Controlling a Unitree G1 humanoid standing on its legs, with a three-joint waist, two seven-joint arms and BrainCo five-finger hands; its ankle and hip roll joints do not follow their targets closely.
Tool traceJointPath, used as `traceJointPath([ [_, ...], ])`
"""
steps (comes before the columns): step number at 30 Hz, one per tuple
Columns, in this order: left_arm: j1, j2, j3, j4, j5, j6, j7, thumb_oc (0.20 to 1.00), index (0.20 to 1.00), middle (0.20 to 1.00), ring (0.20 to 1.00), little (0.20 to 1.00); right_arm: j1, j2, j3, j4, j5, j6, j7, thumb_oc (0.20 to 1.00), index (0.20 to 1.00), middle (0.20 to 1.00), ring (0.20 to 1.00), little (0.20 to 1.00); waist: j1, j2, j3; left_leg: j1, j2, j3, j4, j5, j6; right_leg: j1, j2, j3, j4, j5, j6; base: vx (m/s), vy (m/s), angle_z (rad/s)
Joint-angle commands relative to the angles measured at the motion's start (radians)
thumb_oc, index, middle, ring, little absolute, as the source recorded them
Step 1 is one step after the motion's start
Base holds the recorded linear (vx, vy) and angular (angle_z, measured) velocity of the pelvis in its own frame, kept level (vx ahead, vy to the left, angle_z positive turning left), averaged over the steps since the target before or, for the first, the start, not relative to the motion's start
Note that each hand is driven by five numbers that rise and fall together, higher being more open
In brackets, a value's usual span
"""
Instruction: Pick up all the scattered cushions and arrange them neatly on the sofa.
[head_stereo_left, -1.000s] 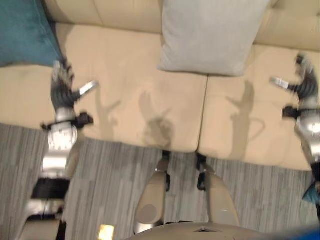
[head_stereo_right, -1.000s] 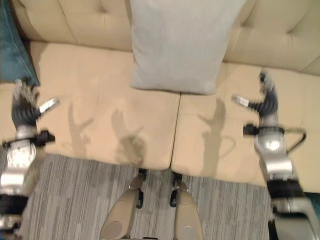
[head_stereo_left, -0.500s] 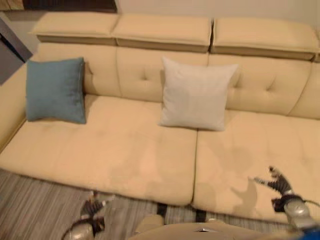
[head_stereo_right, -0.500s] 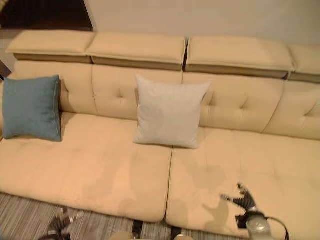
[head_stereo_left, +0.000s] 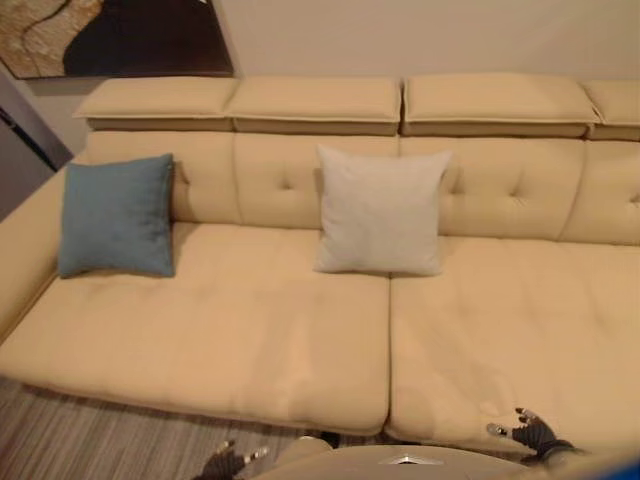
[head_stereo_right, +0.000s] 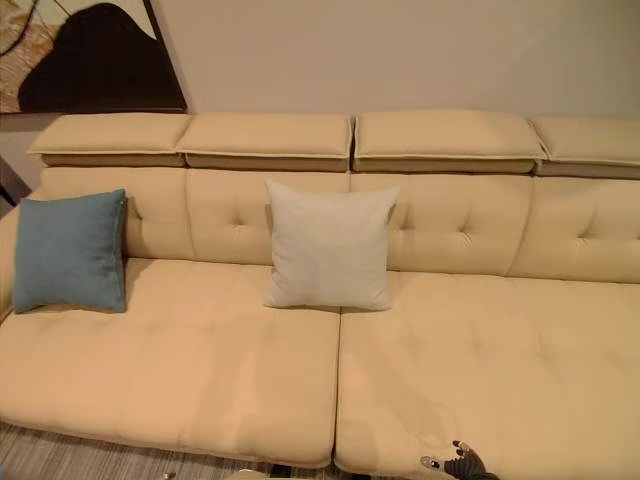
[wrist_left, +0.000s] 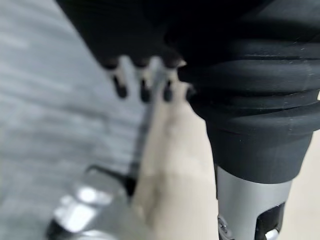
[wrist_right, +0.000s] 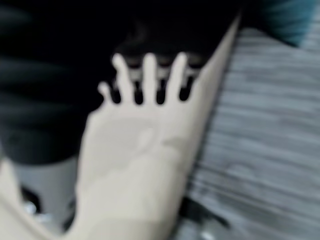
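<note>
Two cushions sit upright on the sofa (head_stereo_left: 250, 330), each leaning against the backrest. Blue cushion (head_stereo_left: 117, 215): at the left end of the seat, close to the left armrest, its lower edge resting on the left seat pad. Light grey cushion (head_stereo_left: 380, 212): near the middle of the sofa, lower edge on the seat just left of the seam between the two seat pads, its right corner reaching over that seam. The two cushions are well apart, with bare seat between them. Right seat pad carries nothing.

Left hand (head_stereo_left: 228, 463): low at the front edge of the sofa, over the striped grey carpet (head_stereo_left: 60, 440), touching nothing. Its own wrist view shows the dark fingertips (wrist_left: 142, 91) in a straight row, spread slightly, holding nothing.

Right hand (head_stereo_left: 528, 432): low over the front edge of the right seat pad, thumb held apart from the fingers. In its wrist view the fingers (wrist_right: 149, 75) are extended side by side with gaps between them, nothing grasped.

Wall behind the sofa carries a dark framed picture (head_stereo_right: 90, 55) above the left end of the backrest.
</note>
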Motion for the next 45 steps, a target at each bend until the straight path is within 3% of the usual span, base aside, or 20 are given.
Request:
traceJointPath([
  [1,-0.041,0.041,0.007,0.022,0.062,-0.019,0.011,1.0,1.0,1.0,1.0,1.0,-0.065,-0.007,0.036,-0.013,-0.046,-0.004,0.002,1.0,1.0,1.0,1.0,1.0,0.024,-0.051,0.042,0.07,-0.036,0.004,0.022,-0.084,0.008,-0.064,-0.032,-0.01,-0.005,0.076,0.121,-0.27,0.172,-0.56],
  [3,-0.057,0.046,0.005,0.016,0.064,-0.023,0.015,1.0,1.0,1.0,1.0,1.0,-0.081,-0.005,0.062,-0.006,-0.083,0.001,0.001,1.0,1.0,1.0,1.0,1.0,0.036,-0.051,0.046,0.065,-0.045,0.025,-0.005,-0.075,0.017,-0.094,-0.054,-0.029,-0.027,0.107,0.143,-0.31,0.151,-0.81],
  [4,-0.073,0.061,-0.006,0.004,0.068,-0.022,0.024,1.0,1.0,1.0,1.0,1.0,-0.101,0.0,0.069,0.0,-0.089,0.009,-0.005,1.0,1.0,1.0,1.0,1.0,0.049,-0.045,0.063,0.042,-0.039,0.053,0.002,-0.061,0.025,-0.131,-0.066,-0.084,0.016,0.087,0.143,-0.28,0.094,-1.11],
  [5,-0.073,0.061,-0.006,0.004,0.068,-0.022,0.024,1.0,1.0,1.0,1.0,1.0,-0.101,0.0,0.069,0.0,-0.089,0.009,-0.005,1.0,1.0,1.0,1.0,1.0,0.05,-0.044,0.064,0.043,-0.039,0.054,0.003,-0.062,0.025,-0.133,-0.066,-0.083,0.019,0.084,0.143,-0.41,0.13,-1.24],
  [6,-0.082,0.066,-0.016,0.007,0.08,-0.019,0.025,1.0,1.0,1.0,1.0,1.0,-0.107,0.004,0.076,-0.003,-0.091,0.008,-0.008,1.0,1.0,1.0,1.0,1.0,0.072,-0.033,0.077,0.026,-0.028,0.102,0.013,-0.049,0.036,-0.109,-0.08,-0.184,0.121,0.018,0.12,-0.22,0.085,-0.99],
  [9,-0.079,0.067,-0.021,0.012,0.091,-0.012,0.016,1.0,1.0,1.0,1.0,1.0,-0.103,0.007,0.078,-0.001,-0.093,0.004,-0.005,1.0,1.0,1.0,1.0,1.0,0.076,-0.031,0.069,0.024,-0.024,0.135,0.005,-0.035,0.05,-0.077,-0.066,-0.199,0.195,-0.033,0.099,-0.2,0.071,-0.96],
  [10,-0.078,0.062,-0.023,0.028,0.098,-0.009,0.009,1.0,1.0,1.0,1.0,1.0,-0.103,0.015,0.079,0.0,-0.089,0.002,-0.001,1.0,1.0,1.0,1.0,1.0,0.08,-0.029,0.052,0.024,-0.016,0.165,-0.012,-0.025,0.058,-0.04,-0.039,-0.184,0.242,-0.089,0.091,-0.15,0.013,-0.87],
  [13,-0.071,0.055,-0.03,0.031,0.1,-0.005,0.003,1.0,1.0,1.0,1.0,1.0,-0.1,0.021,0.082,0.001,-0.086,0.0,0.002,1.0,1.0,1.0,1.0,1.0,0.095,-0.032,0.027,0.012,-0.013,0.19,-0.021,-0.017,0.06,0.009,-0.025,-0.196,0.228,-0.124,0.087,-0.13,-0.052,-0.61],
  [15,-0.073,0.039,-0.049,0.02,0.11,-0.002,0.006,1.0,1.0,1.0,1.0,1.0,-0.105,0.038,0.081,-0.002,-0.062,0.002,0.0,1.0,1.0,1.0,1.0,1.0,0.129,-0.045,0.021,-0.028,-0.007,0.244,-0.016,-0.002,0.048,0.067,-0.035,-0.258,0.153,-0.133,0.095,-0.23,-0.129,-0.59],
  [19,-0.094,0.017,-0.09,0.014,0.124,-0.004,0.006,1.0,1.0,1.0,1.0,1.0,-0.109,0.041,0.092,0.002,-0.036,-0.002,-0.002,1.0,1.0,1.0,1.0,1.0,0.099,-0.04,0.026,-0.055,0.002,0.248,-0.026,0.03,0.027,0.065,0.014,-0.194,0.068,-0.131,0.078,-0.11,-0.158,-0.71],
  [24,-0.112,0.004,-0.115,-0.005,0.122,-0.006,0.005,1.0,1.0,1.0,1.0,1.0,-0.104,0.032,0.088,-0.002,-0.015,-0.005,-0.009,1.0,1.0,1.0,1.0,1.0,0.078,-0.031,0.043,-0.07,0.0,0.214,-0.011,0.04,0.008,0.069,0.024,-0.181,0.025,-0.112,0.068,-0.15,-0.081,0.05],
  [25,-0.125,-0.006,-0.126,-0.013,0.092,-0.011,0.01,1.0,1.0,1.0,1.0,1.0,-0.107,0.027,0.081,0.016,-0.004,-0.003,-0.017,1.0,1.0,1.0,1.0,1.0,0.097,-0.043,0.064,-0.062,-0.055,0.016,0.071,-0.016,-0.012,0.052,0.024,-0.126,0.017,-0.081,0.059,-0.19,-0.058,-0.21],
  [30,-0.121,-0.019,-0.122,0.01,0.077,-0.012,0.012,1.0,1.0,1.0,1.0,1.0,-0.103,0.022,0.087,0.021,-0.019,-0.002,-0.012,1.0,1.0,1.0,1.0,1.0,0.099,-0.053,0.05,-0.012,-0.061,-0.119,0.101,-0.072,-0.01,0.007,0.011,-0.036,0.002,-0.025,0.074,-0.15,0.017,-0.89],
  [32,-0.119,-0.02,-0.124,0.013,0.077,-0.012,0.013,1.0,1.0,1.0,1.0,1.0,-0.102,0.021,0.086,0.026,-0.021,-0.002,-0.012,1.0,1.0,1.0,1.0,1.0,0.093,-0.051,0.046,0.003,-0.052,-0.116,0.067,-0.081,-0.005,-0.004,0.012,-0.026,0.0,-0.015,0.081,-0.09,0.052,-0.81],
  [37,-0.131,-0.028,-0.142,0.032,0.1,-0.012,0.017,1.0,1.0,1.0,1.0,1.0,-0.122,0.042,0.092,0.014,-0.007,-0.003,-0.015,1.0,1.0,1.0,1.0,1.0,0.071,-0.058,0.076,0.024,-0.049,-0.014,0.0,-0.075,0.028,-0.087,-0.012,0.015,-0.01,0.07,0.13,-0.17,0.12,-0.71],
  [40,-0.133,-0.02,-0.151,0.029,0.112,-0.015,0.02,1.0,1.0,1.0,1.0,1.0,-0.132,0.058,0.096,0.007,-0.003,-0.004,-0.016,1.0,1.0,1.0,1.0,1.0,0.081,-0.06,0.088,0.028,-0.043,0.035,-0.008,-0.071,0.041,-0.115,-0.021,-0.005,0.02,0.072,0.138,-0.1,0.078,-1.53],
  [41,-0.138,-0.017,-0.155,0.031,0.117,-0.013,0.022,1.0,1.0,1.0,1.0,1.0,-0.135,0.064,0.097,0.012,-0.004,-0.001,-0.017,1.0,1.0,1.0,1.0,1.0,0.086,-0.057,0.094,0.028,-0.036,0.051,-0.008,-0.067,0.044,-0.123,-0.028,-0.049,0.059,0.058,0.135,-0.13,0.028,-0.69],
  [42,-0.141,-0.016,-0.157,0.029,0.118,-0.012,0.023,1.0,1.0,1.0,1.0,1.0,-0.126,0.068,0.088,0.018,-0.004,-0.001,-0.025,1.0,1.0,1.0,1.0,1.0,0.105,-0.046,0.097,0.028,-0.019,0.087,-0.007,-0.068,0.044,-0.104,-0.058,-0.165,0.088,0.027,0.127,-0.19,0.051,-0.57],
  [44,-0.142,-0.014,-0.15,0.017,0.108,-0.011,0.021,1.0,1.0,1.0,1.0,1.0,-0.11,0.074,0.072,0.022,0.006,-0.003,-0.027,1.0,1.0,1.0,1.0,1.0,0.105,-0.03,0.087,0.029,-0.006,0.132,-0.043,-0.035,0.048,-0.077,-0.059,-0.253,0.147,-0.015,0.105,-0.15,0.052,-0.91],
  [45,-0.142,-0.014,-0.15,0.017,0.108,-0.011,0.021,1.0,1.0,1.0,1.0,1.0,-0.109,0.074,0.072,0.022,0.006,-0.003,-0.027,1.0,1.0,1.0,1.0,1.0,0.106,-0.03,0.087,0.031,-0.006,0.132,-0.045,-0.034,0.048,-0.076,-0.06,-0.252,0.148,-0.016,0.106,-0.11,-0.016,-1.08],
])
